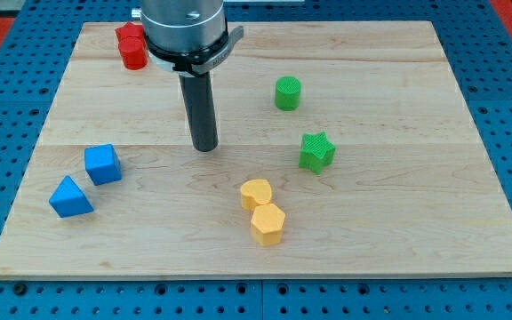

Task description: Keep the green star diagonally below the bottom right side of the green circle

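Note:
The green circle (287, 92) stands on the wooden board at the upper middle right. The green star (316, 150) sits below it and a little to the view's right, apart from it. My tip (205, 147) rests on the board well to the left of both green blocks, touching no block. The rod rises from it to the arm's grey body at the view's top.
A yellow heart (256, 193) and a yellow hexagon (268, 223) touch at the lower middle. A blue cube (102, 164) and a blue triangle (69, 197) lie at the left. Red blocks (131, 46) sit at the top left, partly behind the arm. The board (416, 222) lies on a blue pegboard.

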Robot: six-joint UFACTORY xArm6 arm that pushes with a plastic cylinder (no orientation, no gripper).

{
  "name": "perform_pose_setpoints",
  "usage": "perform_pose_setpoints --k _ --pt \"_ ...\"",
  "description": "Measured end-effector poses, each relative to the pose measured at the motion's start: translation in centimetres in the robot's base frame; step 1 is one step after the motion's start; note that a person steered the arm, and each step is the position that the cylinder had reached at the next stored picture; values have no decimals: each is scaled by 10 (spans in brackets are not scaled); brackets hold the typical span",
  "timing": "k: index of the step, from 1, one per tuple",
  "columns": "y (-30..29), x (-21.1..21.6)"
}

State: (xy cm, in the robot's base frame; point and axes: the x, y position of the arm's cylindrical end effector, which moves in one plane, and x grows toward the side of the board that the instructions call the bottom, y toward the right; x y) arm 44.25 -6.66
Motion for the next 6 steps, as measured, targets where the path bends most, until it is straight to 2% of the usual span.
perform_pose_setpoints --k 1,3,5,6 --pt "52 0" --pt "91 4" --pt "189 4" --pt "215 4"
